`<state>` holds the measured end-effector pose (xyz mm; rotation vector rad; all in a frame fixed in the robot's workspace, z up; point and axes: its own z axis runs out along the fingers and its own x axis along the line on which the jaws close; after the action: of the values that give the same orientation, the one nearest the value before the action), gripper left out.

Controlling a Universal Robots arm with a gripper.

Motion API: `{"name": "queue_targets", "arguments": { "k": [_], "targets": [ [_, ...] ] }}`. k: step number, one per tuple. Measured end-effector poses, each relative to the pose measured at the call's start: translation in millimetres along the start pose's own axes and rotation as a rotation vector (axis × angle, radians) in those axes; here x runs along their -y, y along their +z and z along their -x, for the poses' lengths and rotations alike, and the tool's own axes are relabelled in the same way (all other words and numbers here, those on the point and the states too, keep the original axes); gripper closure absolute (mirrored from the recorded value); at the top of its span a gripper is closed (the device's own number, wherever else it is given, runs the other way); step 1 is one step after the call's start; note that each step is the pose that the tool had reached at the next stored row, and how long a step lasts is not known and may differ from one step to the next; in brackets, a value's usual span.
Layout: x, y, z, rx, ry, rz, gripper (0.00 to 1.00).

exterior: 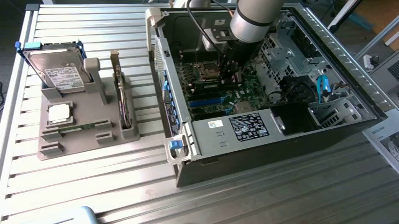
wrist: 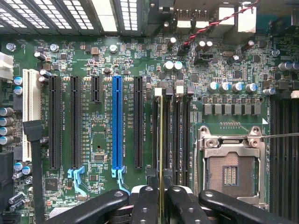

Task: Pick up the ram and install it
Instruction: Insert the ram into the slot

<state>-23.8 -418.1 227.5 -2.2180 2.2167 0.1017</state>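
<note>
item: hand (wrist: 161, 192). i am reaching down inside the open computer case (exterior: 212, 140), over the motherboard (wrist: 103, 135). my dark fingers (wrist: 148, 203) are standing nearly closed, with just a thin gap between them, and they are pinching the ram.

item: the ram (wrist: 161, 140). i am seeing it edge-on from the wrist, as a thin pale line running straight out from between my fingers. it is lying along the bank of dark memory slots (wrist: 180, 135), between the blue expansion slot (wrist: 117, 121) and the empty cpu socket (wrist: 230, 175). it is sitting parallel with the slot nearest the expansion slots and appears to be directly over it.

item: tray (exterior: 74, 140). it is resting on the slatted metal surface (exterior: 249, 200), at the exterior view's left, well apart from the case. it is carrying the hard drive (exterior: 59, 72), the square silver cpu chip (exterior: 59, 113) and the upright expansion card (exterior: 121, 102).

status: by my judgement, the pick-up is done, since the stick is in my grip and away from the tray. the carry to the board is done too, and the lining-up with the slot is looking good. the installing is what i am working on now. i cannot tell whether the lower edge is touching the slot or hanging just above it, nor whether the end latches are closing on it, so i am counting the seating as not yet shown. i am not letting go of the stick.
</note>
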Motion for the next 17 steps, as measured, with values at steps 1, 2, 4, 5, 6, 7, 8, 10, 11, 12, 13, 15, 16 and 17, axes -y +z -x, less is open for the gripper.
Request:
{"name": "queue_targets", "arguments": {
  "k": [1,2,4,5,6,7,8,10,11,12,13,15,16,17],
  "targets": [
    [0.0,0.2,0.0,-0.0001,0.000,0.0000,0.86],
    [0.0,0.4,0.0,-0.0002,0.000,0.0001,0.86],
    [0.0,0.4,0.0,-0.0003,0.000,0.0002,0.86],
    [0.0,0.5,-0.1,-0.0003,0.000,0.0001,0.86],
    [0.0,0.5,0.0,-0.0002,0.000,0.0001,0.86],
    [0.0,-0.2,0.0,0.0001,0.000,0.0000,0.86],
    [-0.1,-1.6,0.1,-0.0001,0.000,0.0000,0.86],
    [-0.1,-2.3,0.2,0.0000,0.000,0.0000,0.86],
    [-0.1,-2.5,0.2,0.0001,0.000,0.0000,0.86],
    [-0.1,-2.5,0.1,0.0000,0.000,0.0000,0.86],
    [-0.1,-2.6,0.1,-0.0001,0.000,0.0001,0.86],
    [-0.1,-2.6,0.1,-0.0002,0.000,0.0001,0.86],
    [-0.1,-2.6,0.1,0.0000,0.002,0.0000,0.86],
    [-0.1,-2.6,0.1,-0.0002,0.005,-0.0002,0.86]
  ]
}}
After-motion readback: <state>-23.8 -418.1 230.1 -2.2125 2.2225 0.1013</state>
